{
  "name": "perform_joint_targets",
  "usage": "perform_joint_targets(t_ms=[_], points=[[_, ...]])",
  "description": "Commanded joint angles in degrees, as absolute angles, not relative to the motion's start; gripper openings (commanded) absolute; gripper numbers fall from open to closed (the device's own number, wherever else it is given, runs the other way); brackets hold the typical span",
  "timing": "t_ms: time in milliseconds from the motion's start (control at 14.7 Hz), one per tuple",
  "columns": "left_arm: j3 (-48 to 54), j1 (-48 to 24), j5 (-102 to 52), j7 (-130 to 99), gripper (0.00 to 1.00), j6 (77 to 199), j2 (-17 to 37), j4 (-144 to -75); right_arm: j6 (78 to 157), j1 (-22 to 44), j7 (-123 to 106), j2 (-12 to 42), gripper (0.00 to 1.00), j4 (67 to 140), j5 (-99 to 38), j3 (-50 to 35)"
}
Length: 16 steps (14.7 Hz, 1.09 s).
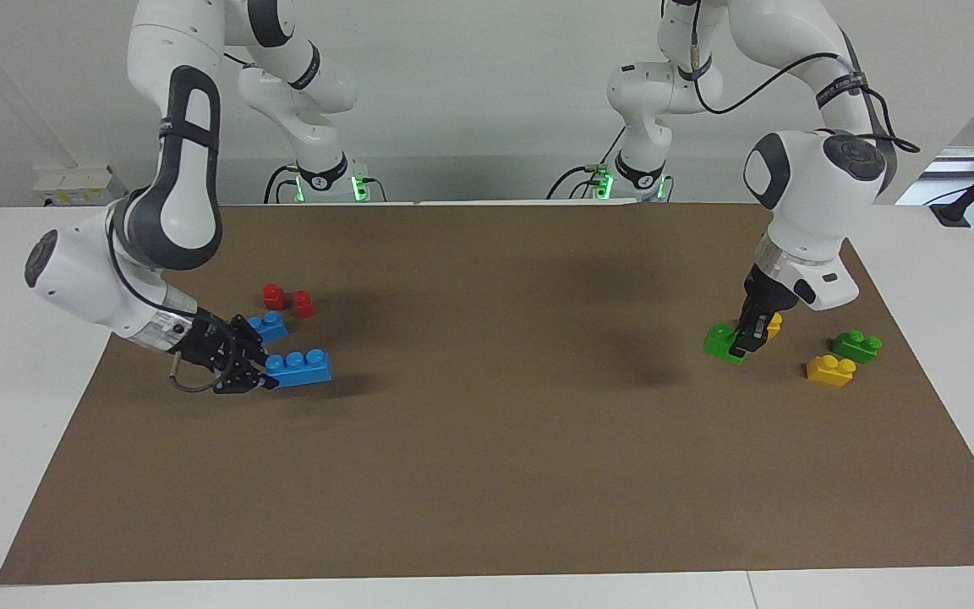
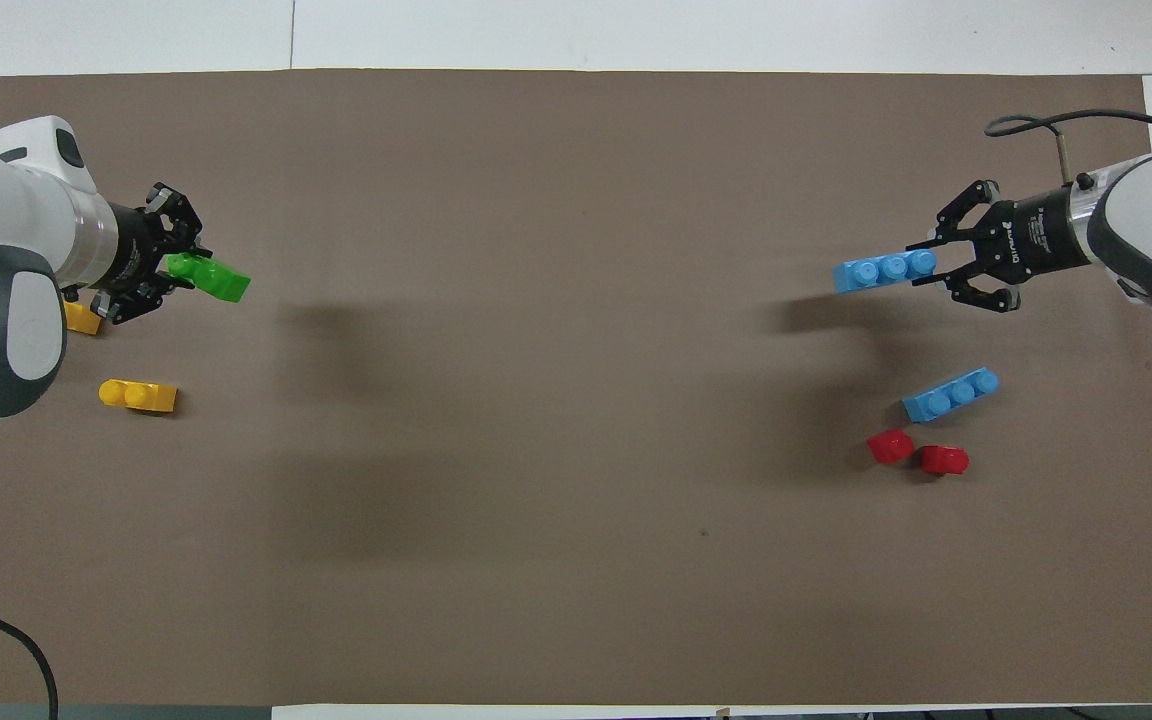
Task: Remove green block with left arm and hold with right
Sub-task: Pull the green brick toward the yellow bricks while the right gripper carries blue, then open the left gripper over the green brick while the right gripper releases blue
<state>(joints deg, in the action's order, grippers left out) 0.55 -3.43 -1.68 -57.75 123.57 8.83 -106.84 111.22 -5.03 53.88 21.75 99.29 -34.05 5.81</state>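
Observation:
The bright green block is at the left arm's end of the brown mat, and in the overhead view it lies tilted. My left gripper reaches down onto it and is shut on one end of it. The block is held clear of the mat. My right gripper is at the right arm's end of the table, low over the mat. It is shut on the end of a blue three-stud brick, which also shows in the overhead view with the gripper.
A darker green brick and a yellow brick lie beside the left gripper. Another yellow brick sits partly hidden by its fingers. A second blue brick and two red pieces lie near the right gripper.

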Motion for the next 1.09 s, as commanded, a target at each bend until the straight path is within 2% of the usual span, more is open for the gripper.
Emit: perform_joint_targets(t_ms=[0, 545, 885, 953, 1021], points=[[1.05, -0.19, -2.81, -48.20, 0.00, 126.81, 11.07, -107.22, 112.32, -6.59, 49.75, 22.06, 0.00, 102.13, -34.19, 4.83], [0.88, 5.09, -2.11, -40.17, 0.00, 137.45, 19.85, -106.79, 119.97, -3.26, 49.31, 23.12, 0.00, 106.78, -39.81, 4.75], [0.88, 7.47, -2.90, -44.28, 0.00, 138.51, 22.41, -105.38, 122.08, -2.55, 49.22, 22.76, 0.00, 108.46, -40.69, 4.75], [0.88, 7.47, -2.90, -46.12, 0.00, 139.73, 22.67, -105.21, 122.34, -2.37, 49.13, 22.76, 0.22, 108.46, -40.69, 4.75], [0.88, 7.47, -2.90, -47.10, 0.00, 141.31, 23.28, -105.38, 122.43, -2.37, 48.70, 22.76, 0.68, 108.63, -40.69, 4.75]])
